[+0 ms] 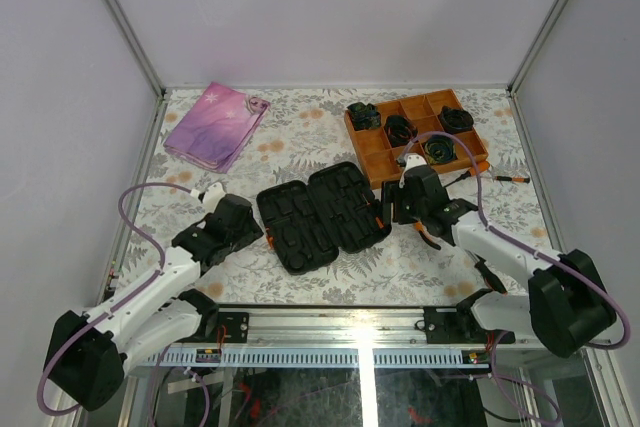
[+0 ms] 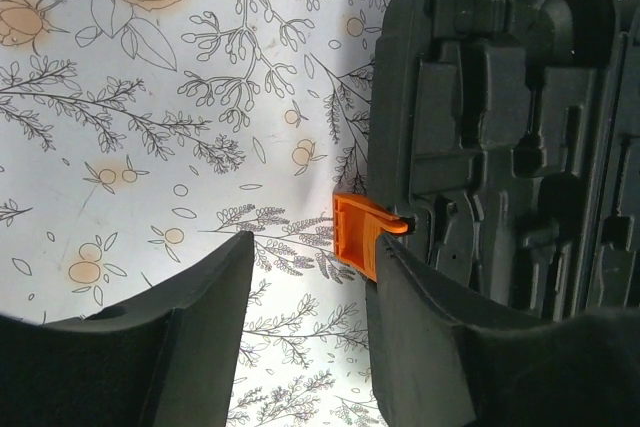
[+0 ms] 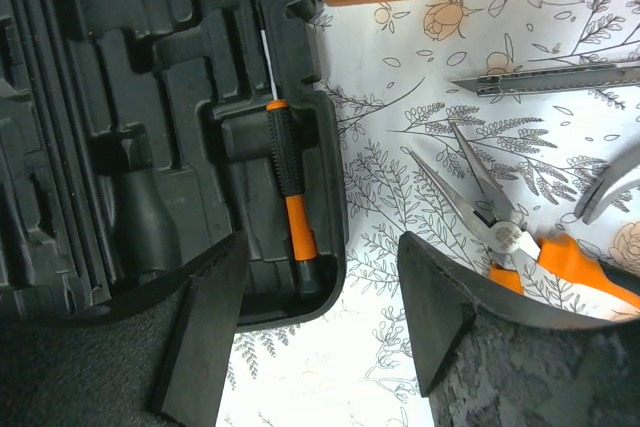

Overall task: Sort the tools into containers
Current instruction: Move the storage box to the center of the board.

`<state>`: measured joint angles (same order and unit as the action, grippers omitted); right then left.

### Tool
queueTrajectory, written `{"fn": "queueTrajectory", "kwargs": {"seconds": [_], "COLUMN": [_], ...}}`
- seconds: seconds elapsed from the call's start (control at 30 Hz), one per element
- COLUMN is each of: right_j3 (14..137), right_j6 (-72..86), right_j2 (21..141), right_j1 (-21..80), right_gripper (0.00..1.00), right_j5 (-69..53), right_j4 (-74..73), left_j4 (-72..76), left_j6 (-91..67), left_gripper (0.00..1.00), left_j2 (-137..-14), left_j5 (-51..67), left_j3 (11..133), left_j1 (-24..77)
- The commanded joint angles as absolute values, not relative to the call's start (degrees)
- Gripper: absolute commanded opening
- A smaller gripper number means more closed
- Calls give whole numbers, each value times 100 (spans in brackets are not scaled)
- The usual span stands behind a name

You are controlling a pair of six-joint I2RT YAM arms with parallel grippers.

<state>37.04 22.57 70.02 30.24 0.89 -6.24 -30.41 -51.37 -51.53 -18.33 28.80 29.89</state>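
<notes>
Tool case [image 1: 320, 215]: laid open and flat at the middle of the flowered table [image 1: 300, 117], between the two grippers; two halves are set side by side, the spread running left to right and skewed a little, the right half farther from the arms; black moulded slots are turned upward

Orange latch: seen sticking out sideways from the case's left edge, over the table

Screwdriver [image 3: 288, 182]: seated in a slot along the right rim of the case's right half; its long axis is laid along that rim, the thin shaft pointed away from the right gripper, the orange butt toward it

Pliers [image 3: 500, 219]: laid on the table just right of the case; the long nose is pointed toward the tray, the orange handles are partly hidden behind a finger

Grey metal tool [image 3: 550, 77]: laid flat near the tray, long axis across the right wrist view

Tray [image 1: 372, 162]: orange, compartmented, at the far right, with black rolled bundles [image 1: 437, 148] in it

Pouch [image 1: 215, 125]: pink-purple, at the far left

Left gripper [image 2: 312, 247]: fingers spread, the latch between them, nothing pinched

Right gripper [image 3: 322, 247]: fingers spread over the case's right rim, nothing held
</notes>
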Motion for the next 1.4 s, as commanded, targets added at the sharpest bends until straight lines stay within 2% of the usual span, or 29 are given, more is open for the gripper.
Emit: {"fn": "queueTrajectory", "kwargs": {"seconds": [0.0, 0.23, 0.53, 0.93, 1.23, 1.3, 1.37], "right_j3": [3684, 3646, 3576, 2943, 2824, 2883, 2989], "right_j6": [2333, 2356, 2390, 2969, 3305, 3241, 3080], "right_j2": [7267, 7723, 8211, 7754, 7592, 7515, 7337], "right_j1": [2849, 2540, 2335, 2368, 3105, 3111, 3113], "right_gripper": [67, 62, 48, 32, 32, 34, 41], "right_j5": [-333, -622, -1088, -1769, -1714, -1608, -1329], "right_j4": [-137, 246, 484, 749, 973, 872, 638], "left_j4": [-2729, -2342, -1573, -1413, -1643, -1694, -1705], "left_j6": [-4846, -4432, -3997, -3894, -3850, -3842, -3845], "left_gripper": [51, 51, 44, 38, 39, 39, 40], "left_j2": [-5107, -5125, -5361, -5822, -5843, -5861, -5878], "left_j5": [-1742, -1403, -778, -614, -811, -839, -838], "left_j3": [3033, 3100, 3098, 3164, 3342, 3369, 3375], "left_j1": [2958, 2961, 2962, 2962, 2964, 2962, 2966]}}
